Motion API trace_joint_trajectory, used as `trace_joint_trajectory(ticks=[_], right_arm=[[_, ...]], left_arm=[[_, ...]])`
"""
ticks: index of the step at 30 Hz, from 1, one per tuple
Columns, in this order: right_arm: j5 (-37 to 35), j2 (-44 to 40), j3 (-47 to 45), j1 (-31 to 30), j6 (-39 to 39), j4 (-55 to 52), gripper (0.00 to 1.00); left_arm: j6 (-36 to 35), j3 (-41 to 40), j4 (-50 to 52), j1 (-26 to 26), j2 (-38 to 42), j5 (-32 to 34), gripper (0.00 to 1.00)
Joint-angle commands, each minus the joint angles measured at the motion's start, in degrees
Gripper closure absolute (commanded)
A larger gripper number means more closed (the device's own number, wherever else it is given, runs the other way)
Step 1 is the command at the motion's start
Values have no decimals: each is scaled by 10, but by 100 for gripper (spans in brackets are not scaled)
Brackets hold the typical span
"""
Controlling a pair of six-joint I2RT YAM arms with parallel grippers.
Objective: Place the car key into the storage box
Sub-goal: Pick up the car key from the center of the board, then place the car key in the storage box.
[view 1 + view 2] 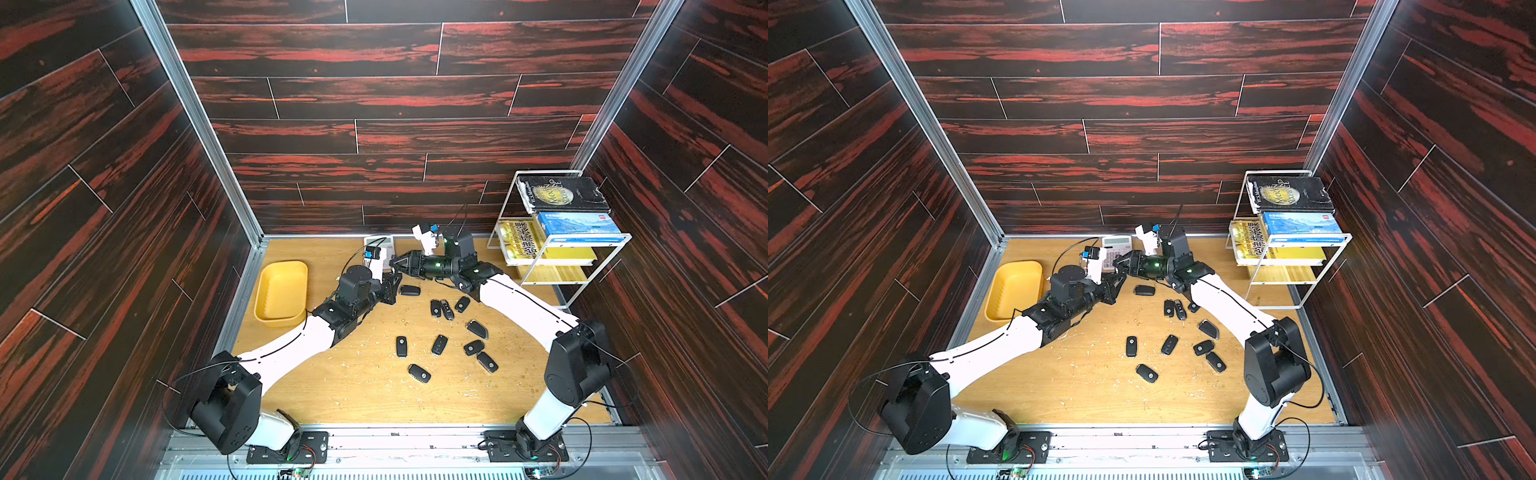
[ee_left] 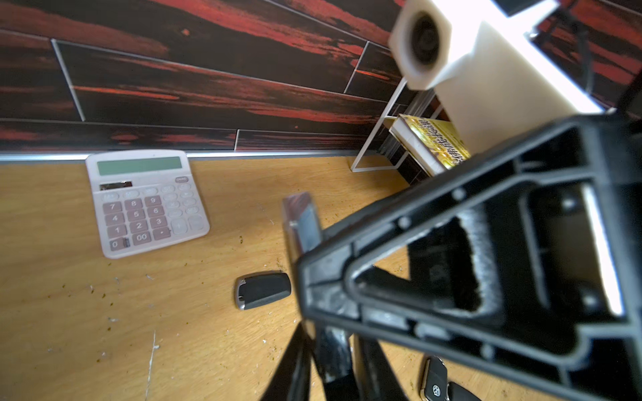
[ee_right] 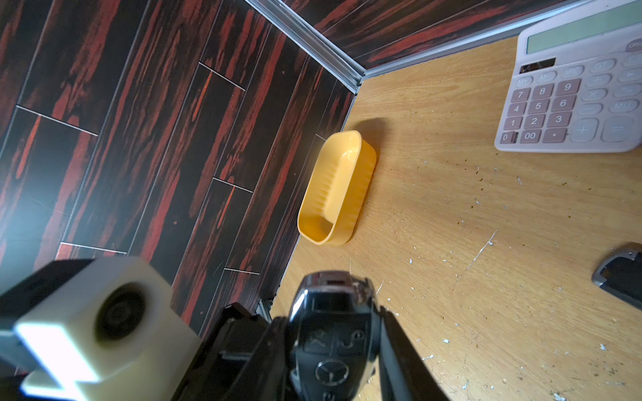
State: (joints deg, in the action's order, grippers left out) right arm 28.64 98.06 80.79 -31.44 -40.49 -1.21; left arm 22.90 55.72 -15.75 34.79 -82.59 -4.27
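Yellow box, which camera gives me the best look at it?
Either top view: the yellow box is seen from above, and its whole floor is bare. The right wrist view shows the box slantwise, with its near wall hiding part of the floor. The left wrist view misses it.

Both top views hang high overhead, looking steeply down across the whole scuffed wooden tabletop (image 1: 374, 399). The left wrist camera sits close behind the left claw (image 2: 330, 336), facing the white desk calculator (image 2: 146, 205) beyond its tips. The right wrist camera peers past the right claw (image 3: 331, 317), clamped on a black-and-chrome car key (image 3: 333, 350), towards the shallow yellow plastic storage box (image 3: 361, 194) ahead. Both wrist views share that calculator.
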Motion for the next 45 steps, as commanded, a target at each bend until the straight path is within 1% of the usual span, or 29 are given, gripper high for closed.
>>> trace_joint_trajectory(ticks=[1, 3, 5, 10, 11, 13, 15, 17, 18, 19, 22, 23, 26, 29, 34, 38, 40, 43, 45], right_arm=[[6, -3, 0, -4, 3, 3, 73], [6, -2, 0, -4, 4, 2, 73], [6, 0, 2, -4, 4, 1, 73], [11, 4, 1, -4, 4, 3, 73], [14, 5, 1, -4, 4, 5, 71], [14, 5, -2, -4, 4, 7, 63], [16, 4, -4, -4, 4, 11, 58], [17, 4, -2, -4, 4, 10, 50], [16, 6, 0, -4, 4, 9, 43], [17, 8, 4, -4, 5, 8, 39], [16, 14, 15, -4, 8, 3, 31], [15, 19, 20, -4, 8, 1, 24], [11, 35, 40, -4, 13, -4, 19], [-1, 49, 60, -4, 16, -4, 16], [-16, 83, 110, 4, 18, -14, 15], [-27, 101, 137, 11, 20, -22, 14], [-31, 108, 145, 13, 24, -30, 14], [-41, 111, 147, 15, 32, -40, 14], [-44, 109, 138, 17, 33, -40, 14]], left_arm=[[-5, 22, 2, 2, 4, -1, 82], [-6, 21, 3, 3, 6, 2, 82], [-6, 20, 6, 4, 8, 3, 85], [-6, 18, 2, 4, 13, 2, 86], [-5, 18, 1, 4, 13, 1, 86], [-4, 18, -1, 4, 12, 0, 88], [-5, 19, -1, 4, 11, 0, 89], [-5, 20, 0, 4, 11, 0, 90], [-5, 21, 0, 4, 11, 0, 90], [-5, 22, 2, 4, 10, -1, 90], [-3, 22, 5, 4, 11, -3, 90], [-2, 21, 7, 4, 11, -2, 90], [-3, 17, 17, 4, 17, -1, 90], [-12, 12, 38, 4, 34, 9, 90], [-33, -1, 86, 3, 75, 36, 89], [-23, -13, 115, -10, 103, 61, 87], [-17, -15, 136, -30, 112, 57, 87], [3, -13, 169, -90, 121, 20, 87], [-1, -5, 205, -124, 127, 15, 87]])
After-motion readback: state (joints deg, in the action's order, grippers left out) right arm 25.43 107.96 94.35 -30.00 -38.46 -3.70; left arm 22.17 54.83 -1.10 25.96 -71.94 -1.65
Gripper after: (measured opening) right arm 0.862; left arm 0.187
